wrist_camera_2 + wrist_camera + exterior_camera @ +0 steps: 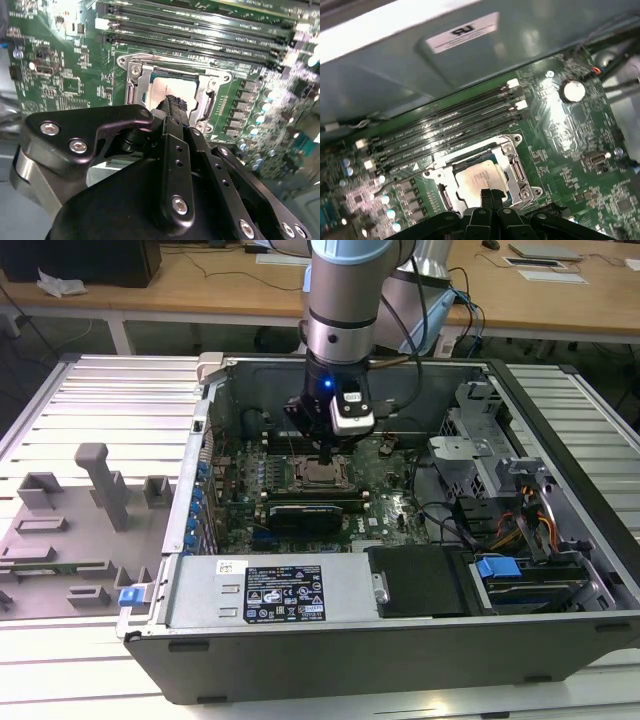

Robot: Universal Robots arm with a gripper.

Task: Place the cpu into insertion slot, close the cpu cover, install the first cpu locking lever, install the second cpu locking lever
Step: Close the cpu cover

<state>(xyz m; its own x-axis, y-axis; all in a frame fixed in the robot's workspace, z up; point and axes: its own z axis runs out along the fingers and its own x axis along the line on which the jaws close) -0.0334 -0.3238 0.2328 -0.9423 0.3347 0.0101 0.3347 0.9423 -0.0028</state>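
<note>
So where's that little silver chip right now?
In the first wrist view the cpu lies framed by the cover, next to the memory slots, with the end effector just over it.

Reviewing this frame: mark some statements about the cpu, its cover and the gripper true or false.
1. The cpu lies in the insertion slot. True.
2. The cpu cover stands raised upright. False: it lies flat, framing the cpu.
3. The jaws of the gripper are spread wide. False: they are shut together, with their tips over the cpu.
4. Long memory slots run beside the insertion slot. True.
</note>
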